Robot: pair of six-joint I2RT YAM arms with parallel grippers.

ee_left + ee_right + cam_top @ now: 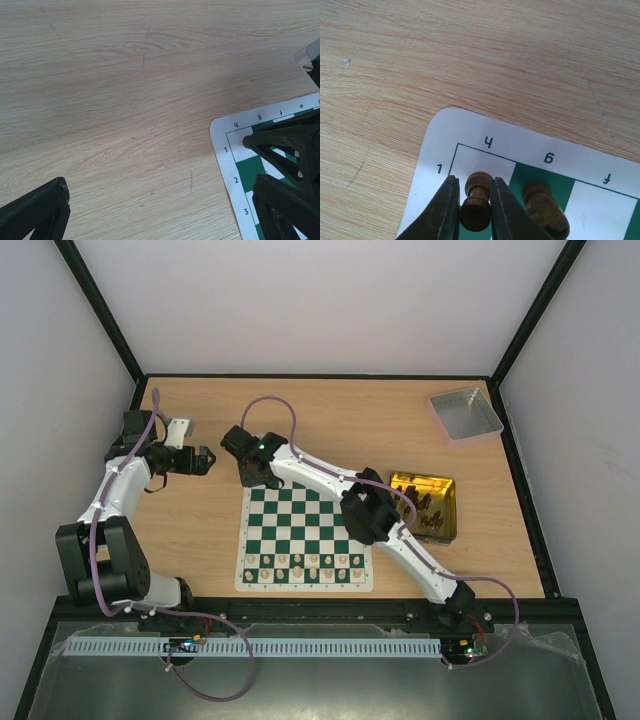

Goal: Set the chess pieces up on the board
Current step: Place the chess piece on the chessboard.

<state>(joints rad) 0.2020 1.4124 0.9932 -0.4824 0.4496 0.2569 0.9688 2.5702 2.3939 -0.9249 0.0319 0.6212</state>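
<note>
In the view from above we see the board (305, 530) lying in the lower middle of the frame on the wooden table (200, 530), with two rows of pale pieces (305, 565) along its lower edge. The right gripper (250, 478) is at the upper left corner of the board, and the left gripper (205, 460) hangs just to the left of it, over bare wood. To the right of the board is a gold tin (395, 483) with more dark chess pieces (425, 505) inside, and a grey tray (465, 412) is in the upper right. In the left wrist view the left gripper (160, 200) is wide open, with its fingers (35, 212) far apart at the bottom corners and nothing between them. At the right edge we see the corner of the board (225, 165), and there the right gripper (285, 145) is beside a dark piece (246, 142). In the right wrist view the dark piece (476, 202) stands on the white corner square of the board (435, 150). The right gripper (473, 181) has its fingers (445, 210) close against both sides of the piece, but we cannot tell if they press it. A second dark piece (545, 210) is on the green square to the right.
</note>
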